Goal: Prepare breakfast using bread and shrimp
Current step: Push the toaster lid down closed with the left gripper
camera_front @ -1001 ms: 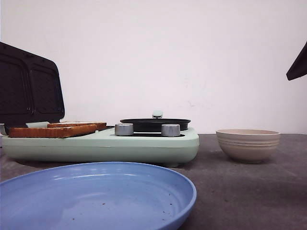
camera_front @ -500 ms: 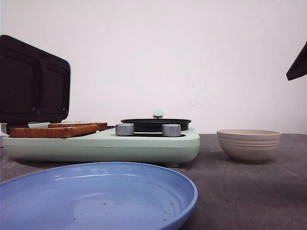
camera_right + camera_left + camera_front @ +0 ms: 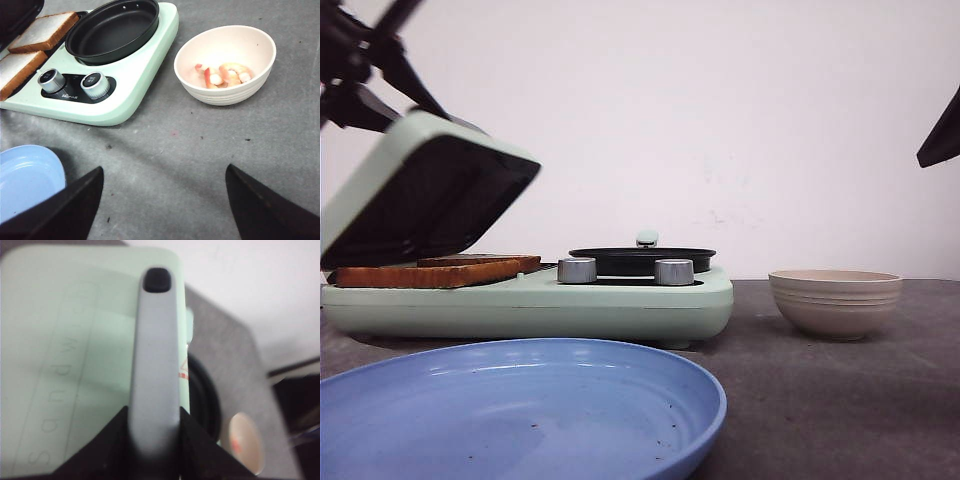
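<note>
Grey desk [image 3: 210, 150] under everything. Mint sandwich maker [image 3: 620, 300] parked at the left, lid [image 3: 415, 185] tilted halfway down over the bread [image 3: 430, 272], so as to press and toast both slices. Blue plate [image 3: 520, 410] waiting up front, presumably for serving. Black pan [image 3: 112, 30] beside the slices, empty. Beige bowl [image 3: 225, 65] off to the right, keeping the shrimp [image 3: 222, 74] together until needed. Left end effector [image 3: 154, 440] clamped on the lid's grey handle [image 3: 155, 365], steering the closure. Right end effector [image 3: 160, 200] hanging above bare desk, fingers spread, gripping nothing.
</note>
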Tool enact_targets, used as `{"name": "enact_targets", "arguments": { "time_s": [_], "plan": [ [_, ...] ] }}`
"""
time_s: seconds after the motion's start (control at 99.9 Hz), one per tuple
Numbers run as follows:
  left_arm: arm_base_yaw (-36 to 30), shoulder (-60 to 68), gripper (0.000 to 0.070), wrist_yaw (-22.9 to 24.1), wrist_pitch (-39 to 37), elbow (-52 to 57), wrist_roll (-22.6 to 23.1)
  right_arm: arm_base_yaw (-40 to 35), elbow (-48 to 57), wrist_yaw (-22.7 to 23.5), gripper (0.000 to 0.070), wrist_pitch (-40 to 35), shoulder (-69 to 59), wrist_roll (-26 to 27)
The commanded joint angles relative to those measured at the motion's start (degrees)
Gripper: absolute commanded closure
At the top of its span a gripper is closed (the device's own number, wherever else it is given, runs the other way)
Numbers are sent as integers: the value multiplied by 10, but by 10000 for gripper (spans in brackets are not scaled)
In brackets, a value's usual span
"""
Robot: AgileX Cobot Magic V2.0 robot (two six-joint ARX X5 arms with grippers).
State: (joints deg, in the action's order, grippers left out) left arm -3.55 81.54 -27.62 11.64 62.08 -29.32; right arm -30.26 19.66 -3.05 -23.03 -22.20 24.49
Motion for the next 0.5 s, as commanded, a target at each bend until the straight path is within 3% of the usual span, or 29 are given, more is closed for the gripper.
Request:
{"name": "enact_targets", "arguments": {
  "time_s": [0.0, 0.18, 0.49],
  "plan": [
    [-9, 29, 697, 68, 50, -13, 33, -3, 0, 0, 232, 6, -1, 9],
    [-75, 56, 697, 117, 67, -13, 59, -3, 0, 0, 232, 5, -1, 11],
    [-133, 106, 697, 149, 71, -13, 68, -3, 0, 0, 232, 2, -1, 14]
  ]
}}
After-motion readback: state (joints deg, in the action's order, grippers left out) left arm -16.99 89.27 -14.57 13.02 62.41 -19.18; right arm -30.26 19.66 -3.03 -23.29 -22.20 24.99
